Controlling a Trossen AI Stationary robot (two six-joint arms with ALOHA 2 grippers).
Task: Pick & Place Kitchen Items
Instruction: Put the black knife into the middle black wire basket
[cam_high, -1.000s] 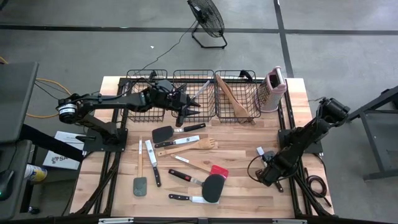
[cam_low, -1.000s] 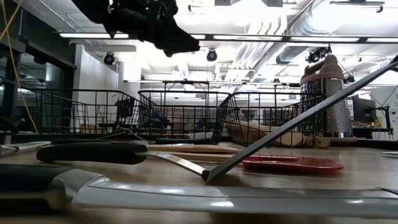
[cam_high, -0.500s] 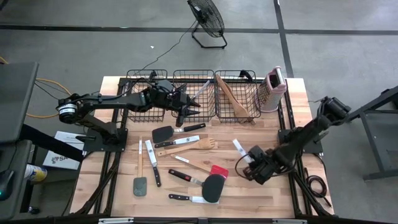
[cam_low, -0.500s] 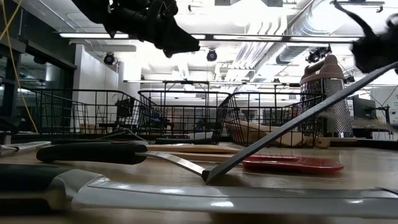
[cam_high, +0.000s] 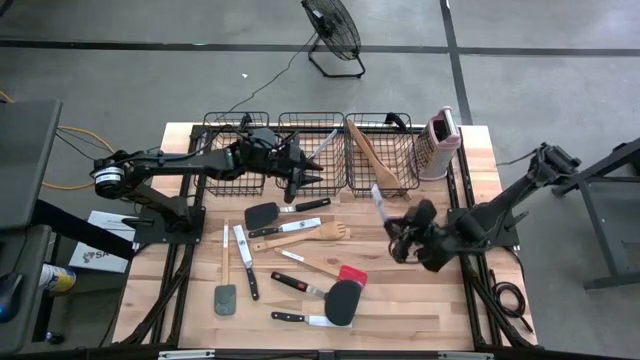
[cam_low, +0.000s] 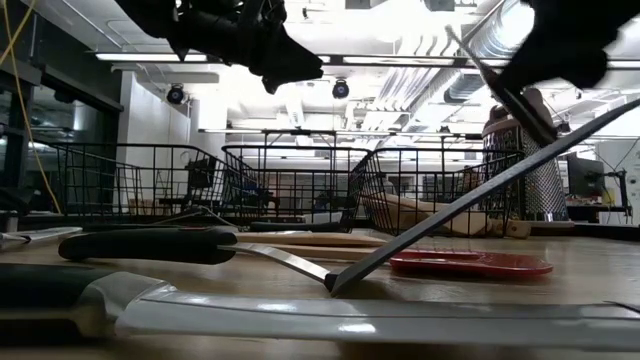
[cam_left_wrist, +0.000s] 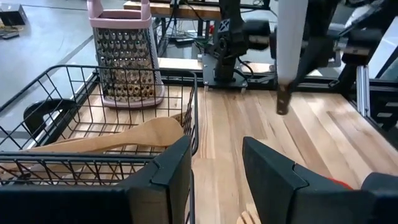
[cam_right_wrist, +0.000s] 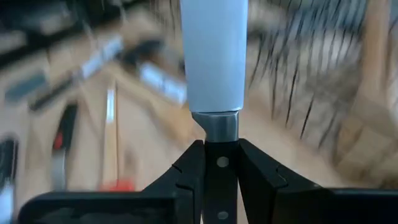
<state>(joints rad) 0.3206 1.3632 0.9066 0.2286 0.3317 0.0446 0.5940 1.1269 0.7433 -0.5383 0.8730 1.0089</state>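
Steel knife (cam_high: 379, 199), pinched by its black handle in the right pincer (cam_high: 400, 232), hangs above the desk (cam_high: 400, 300) near the baskets (cam_high: 378, 152); carry it level, blade clear of wire. Left pincer (cam_high: 300, 175) waits spread.

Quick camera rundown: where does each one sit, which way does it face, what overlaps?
High: overhead, straight down; both arms, table.
Low: tabletop level, facing the baskets; arms overhead.
Left wrist: over the baskets, facing the right arm; own fingers at the bottom.
Right wrist: along the knife clamped in the right gripper.
Shared: knife, box grater.
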